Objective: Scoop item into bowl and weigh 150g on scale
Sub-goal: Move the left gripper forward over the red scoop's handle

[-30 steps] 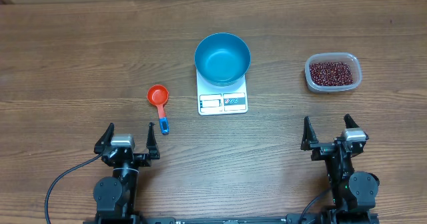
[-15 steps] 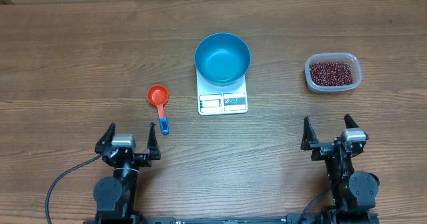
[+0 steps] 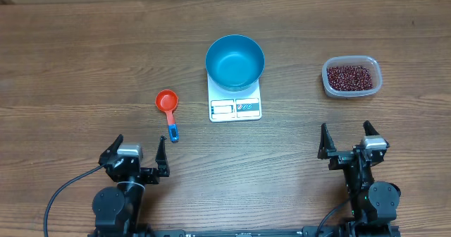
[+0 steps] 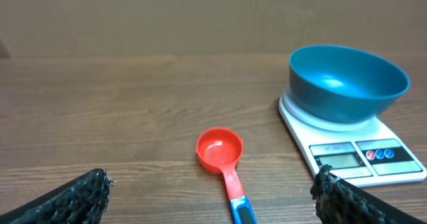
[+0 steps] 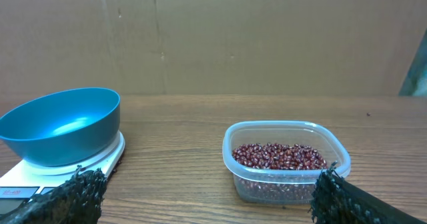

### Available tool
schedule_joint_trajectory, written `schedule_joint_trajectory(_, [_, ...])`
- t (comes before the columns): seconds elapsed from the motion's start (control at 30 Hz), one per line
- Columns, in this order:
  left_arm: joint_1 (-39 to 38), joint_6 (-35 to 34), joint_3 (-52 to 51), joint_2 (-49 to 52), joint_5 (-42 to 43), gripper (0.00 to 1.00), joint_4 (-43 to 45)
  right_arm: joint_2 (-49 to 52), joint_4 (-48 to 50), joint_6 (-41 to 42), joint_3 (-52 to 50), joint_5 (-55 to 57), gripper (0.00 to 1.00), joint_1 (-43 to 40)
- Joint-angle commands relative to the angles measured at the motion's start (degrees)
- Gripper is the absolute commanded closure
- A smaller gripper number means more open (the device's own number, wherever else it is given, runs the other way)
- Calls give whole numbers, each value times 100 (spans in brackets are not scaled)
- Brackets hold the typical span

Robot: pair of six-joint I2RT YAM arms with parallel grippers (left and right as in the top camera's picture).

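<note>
The blue bowl (image 3: 235,61) stands empty on the white scale (image 3: 235,107) at the table's centre. Dark red-brown beans (image 3: 349,75), the item, fill a clear tub at the right. A red-orange scoop (image 3: 167,101) with a blue handle tip lies left of the scale. My left gripper (image 3: 138,145) is open just short of the scoop's handle, holding nothing. In the left wrist view the scoop (image 4: 219,149) lies between and ahead of that gripper's (image 4: 212,179) wide fingers. My right gripper (image 3: 345,135) is open in front of the tub, and in its wrist view (image 5: 210,181) the beans (image 5: 277,155) are close ahead.
The clear plastic tub (image 5: 287,184) has a raised rim. The scale's display and buttons (image 4: 360,157) face the arms. The bowl (image 5: 60,124) and scale edge (image 5: 110,159) sit left of the right gripper. Brown cardboard walls close off the table's far side.
The left arm has drawn back slightly toward the near edge. The right arm and all objects are unmoved.
</note>
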Motion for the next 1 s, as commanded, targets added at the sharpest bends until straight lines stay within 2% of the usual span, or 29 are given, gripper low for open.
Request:
schedule_joint_trajectory(0.0, [33,66,291,-46,61,0,-111,-59,33,-24,-59,74,0,11])
schedule_joint_trajectory(0.37, [33,-42,748,551,61,0,-531,-59,33,-24,-59,74,0,11])
schedule_joint_trajectory(0.63, [33,-17,1665,1864,61,1,-852,-59,33,-24,-59,74,0,11])
schedule_joint_trajectory(0.97, [33,136,3167,3620,61,1,-1908,-59,33,-24,-59,74,0,11])
